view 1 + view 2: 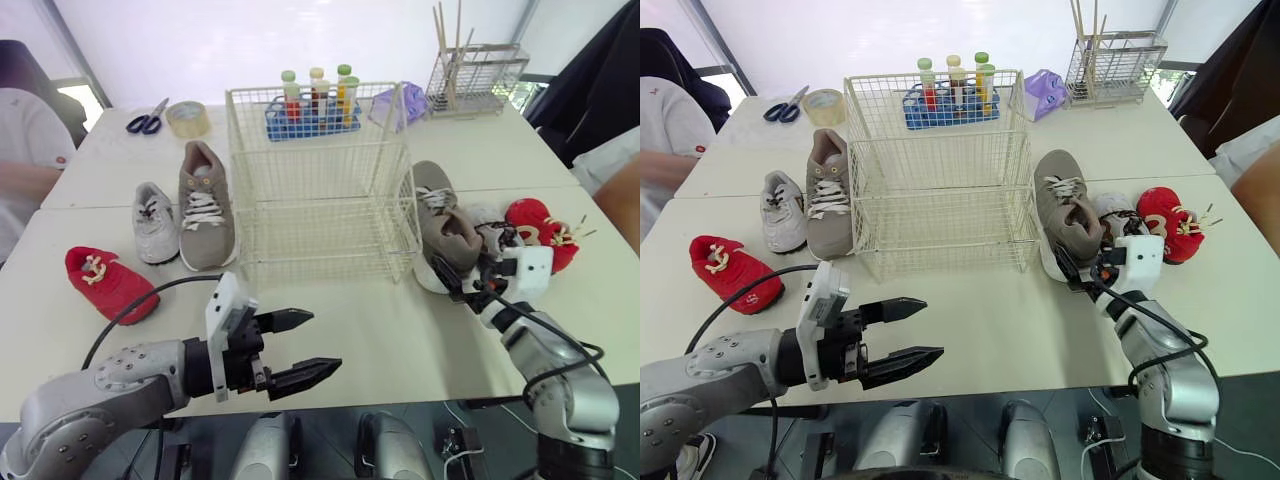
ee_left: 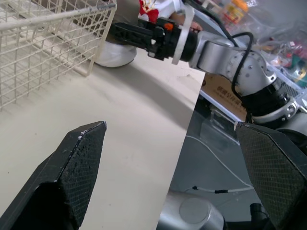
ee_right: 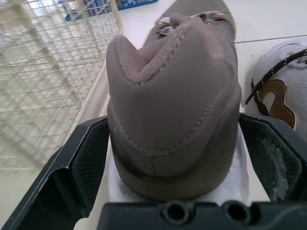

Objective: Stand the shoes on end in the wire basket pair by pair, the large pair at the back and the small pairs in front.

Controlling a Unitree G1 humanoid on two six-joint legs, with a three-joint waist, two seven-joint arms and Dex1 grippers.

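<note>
We take the wire basket [image 1: 320, 165] as the centre of our clock, with 12 o'clock pointing away from the robot. It stands upright on the white table [image 1: 380, 340], and all six shoes lie on the table outside it.

At 9 o'clock the left taupe shoe [image 1: 205, 205] rests on its sole just beside the basket wall, toe toward the robot. The left grey shoe [image 1: 153, 222] lies alongside it, touching or nearly so. The left red shoe [image 1: 108, 283] sits apart at 8 o'clock.

At 3 o'clock the right taupe shoe [image 1: 445, 225] lies close against the basket, heel toward the robot. The right grey shoe [image 3: 283, 81] is pressed beside it, and the right red shoe [image 1: 538, 228] lies just beyond that.

Our right gripper [image 3: 172, 122] is at 4 o'clock, closing on the heel of the right taupe shoe. In the right wrist view one black finger lies to each side of the heel and its white sole. The shoe is flat on the table.

Our left gripper [image 1: 322, 342] hangs at 6 o'clock above bare table, holding nothing, its fingers [image 2: 79, 163] spread wide.

At 12 o'clock a blue rack of bottles [image 1: 312, 105] stands behind the basket. Scissors [image 1: 147, 122] and a tape roll [image 1: 187, 118] lie at 10 o'clock, and a wire holder with sticks [image 1: 475, 75] stands at 1 o'clock.

A person in a white shirt [image 1: 20, 140] sits at the table's 9 o'clock edge.
</note>
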